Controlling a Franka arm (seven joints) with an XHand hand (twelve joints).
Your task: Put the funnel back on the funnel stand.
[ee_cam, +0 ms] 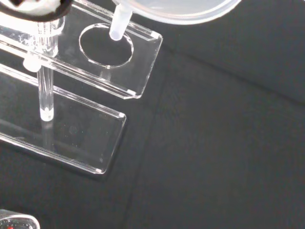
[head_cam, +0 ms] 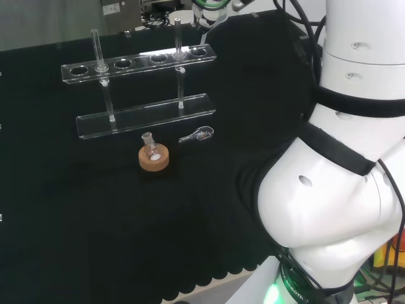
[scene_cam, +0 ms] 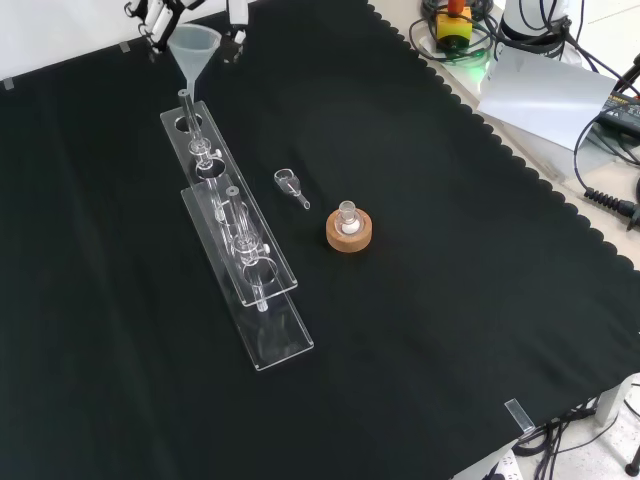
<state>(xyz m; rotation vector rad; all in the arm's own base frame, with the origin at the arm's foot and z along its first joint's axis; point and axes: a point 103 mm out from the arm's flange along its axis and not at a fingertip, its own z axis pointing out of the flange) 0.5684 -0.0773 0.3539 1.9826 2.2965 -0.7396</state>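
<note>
Black cloth [scene_cam: 450,300]; clear funnel stand [scene_cam: 240,262]; translucent white funnel [scene_cam: 195,48]; tan cork ring [scene_cam: 349,233].

In the wrist view the funnel [ee_cam: 181,9] bowl is cut off by the picture's edge. In the front view the hand [scene_cam: 160,15] runs off the far edge, fingers too small to read.

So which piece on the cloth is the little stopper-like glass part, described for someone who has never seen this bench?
Start at the clear funnel stand, the long two-tier rack crossing the black cloth. Beside it, in the front view just right of its middle, lies a small clear glass piece. It rests flat on its side, loose on the cloth, unlike the flask nearby, which sits upright in a cork ring.
</note>
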